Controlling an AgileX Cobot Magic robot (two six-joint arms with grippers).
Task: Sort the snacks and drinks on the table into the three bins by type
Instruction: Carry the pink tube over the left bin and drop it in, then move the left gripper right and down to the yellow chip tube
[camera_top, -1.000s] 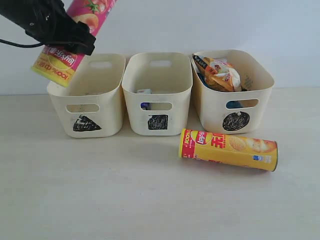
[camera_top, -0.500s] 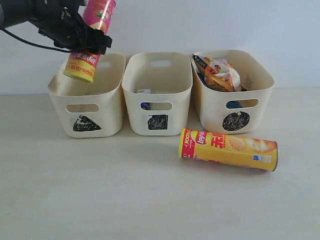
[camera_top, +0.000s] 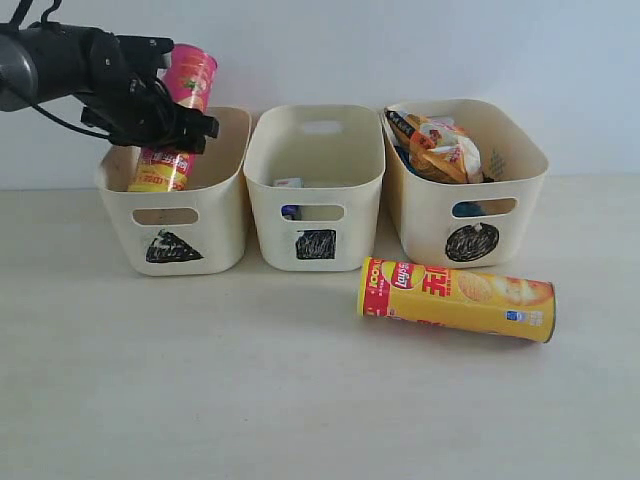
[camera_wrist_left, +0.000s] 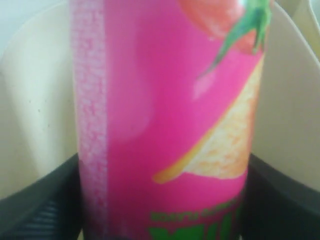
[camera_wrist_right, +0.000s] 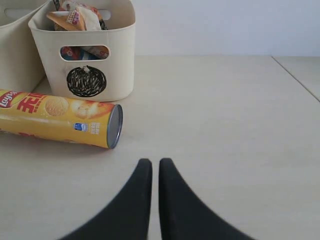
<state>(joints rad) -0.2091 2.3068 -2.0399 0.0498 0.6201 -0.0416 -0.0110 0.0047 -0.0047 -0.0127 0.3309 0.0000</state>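
- Looking at the exterior view, you are seeing the left gripper (camera_top: 158, 122) clamping the pink tube (camera_top: 190, 75), which is leaning with its lower end inside the triangle bin (camera_top: 215, 215); the yellow tube (camera_top: 455, 298) is lying on the table (camera_top: 200, 380) in front of the circle bin (camera_top: 420, 215).
- In the left wrist view, the black fingers (camera_wrist_left: 40, 200) are pressing both sides of the pink tube.
- In the right wrist view, the right gripper (camera_wrist_right: 151, 167) is hanging over the table, tips together, holding nothing.
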